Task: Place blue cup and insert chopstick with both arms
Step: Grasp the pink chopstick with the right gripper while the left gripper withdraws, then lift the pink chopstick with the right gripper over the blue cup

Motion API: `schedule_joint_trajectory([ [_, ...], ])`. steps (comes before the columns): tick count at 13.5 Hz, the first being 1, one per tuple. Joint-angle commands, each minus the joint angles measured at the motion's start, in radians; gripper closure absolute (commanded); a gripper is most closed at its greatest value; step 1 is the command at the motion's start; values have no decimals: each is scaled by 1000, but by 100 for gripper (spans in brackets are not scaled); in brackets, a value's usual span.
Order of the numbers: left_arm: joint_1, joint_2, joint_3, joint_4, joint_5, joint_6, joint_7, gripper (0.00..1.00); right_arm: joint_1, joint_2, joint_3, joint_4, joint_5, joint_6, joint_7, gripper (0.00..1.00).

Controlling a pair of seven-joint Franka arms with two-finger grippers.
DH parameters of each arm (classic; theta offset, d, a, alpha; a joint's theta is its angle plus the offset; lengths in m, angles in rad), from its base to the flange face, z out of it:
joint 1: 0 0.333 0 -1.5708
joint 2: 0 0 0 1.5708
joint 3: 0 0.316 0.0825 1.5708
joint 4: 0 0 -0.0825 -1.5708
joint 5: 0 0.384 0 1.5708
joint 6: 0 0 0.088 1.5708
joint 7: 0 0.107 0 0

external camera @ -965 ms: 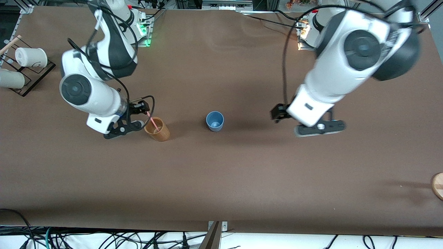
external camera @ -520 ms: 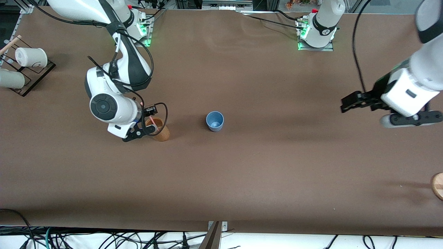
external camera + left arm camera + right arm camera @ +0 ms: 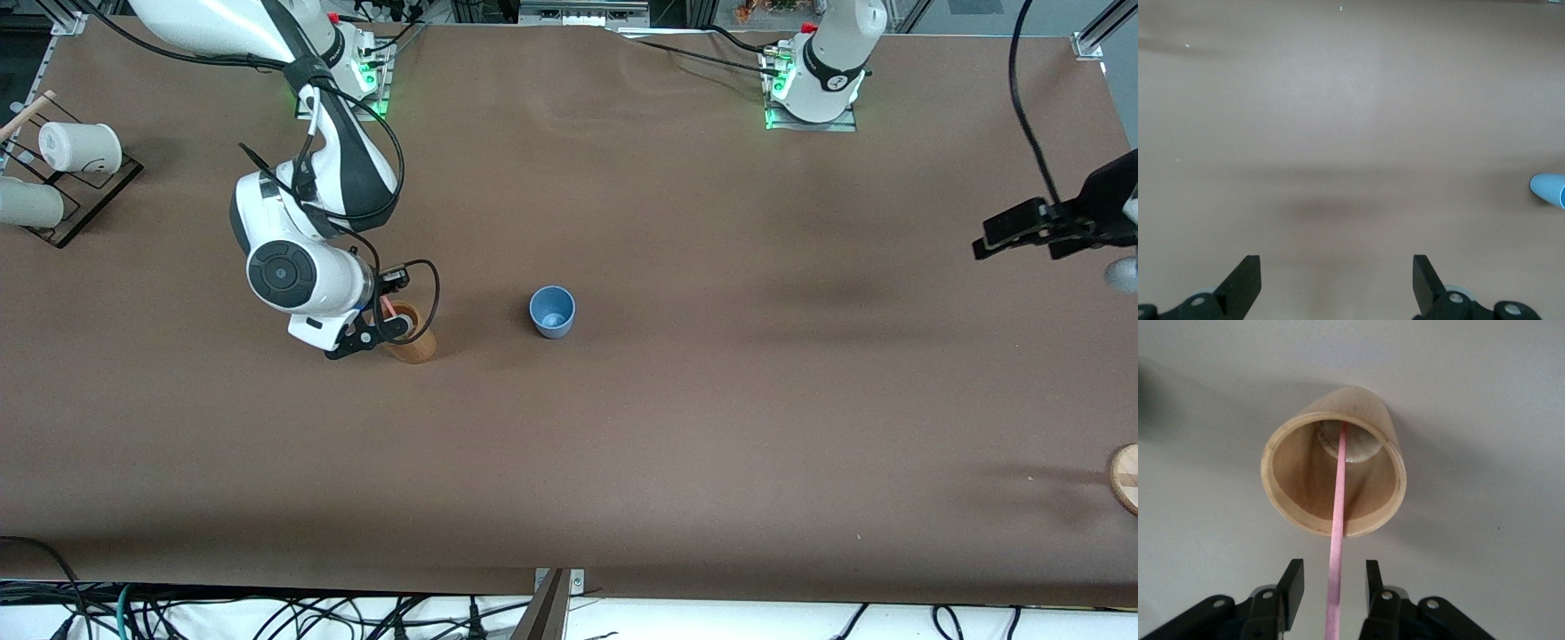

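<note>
The blue cup [image 3: 552, 311] stands upright and empty at mid-table; its edge shows in the left wrist view [image 3: 1548, 189]. The pink chopstick [image 3: 388, 307] leans inside the tan wooden cup [image 3: 416, 343], which stands beside the blue cup toward the right arm's end. In the right wrist view the chopstick [image 3: 1337, 520] runs from the tan cup's [image 3: 1305, 493] bottom up between the fingers without touching them. My right gripper [image 3: 388, 316] [image 3: 1335, 577] is open just above the tan cup. My left gripper [image 3: 1022, 233] [image 3: 1337, 270] is open and empty over bare table at the left arm's end.
A black rack [image 3: 93, 191] with white cups [image 3: 80, 147] stands at the right arm's end. A round wooden piece [image 3: 1125, 478] lies at the table's edge at the left arm's end, nearer the front camera. The arm bases [image 3: 813, 84] stand along the table's top edge.
My left arm has swung away from beside the blue cup out to the left arm's end of the table. My right gripper has shifted a little over the tan cup with the chopstick in it.
</note>
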Motion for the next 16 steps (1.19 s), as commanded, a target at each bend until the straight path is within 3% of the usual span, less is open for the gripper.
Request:
schedule_joint_trajectory([
  [1,7,-69,-13,-98,1,6,50,0,4,-12,-3,-6,11,17,-5,98],
  [4,9,-69,-15,-103,24,-2,105,0,4,-31,-3,-3,11,16,-4,100],
  [8,13,-94,-84,-124,107,-13,179,0,4,-50,-5,15,13,-4,-4,100],
  [10,15,-123,-108,-170,109,-4,171,0,4,-76,-5,57,13,-85,-1,100],
  [16,-7,-89,-105,-158,100,-7,170,0,8,-83,7,247,109,-395,97,100],
])
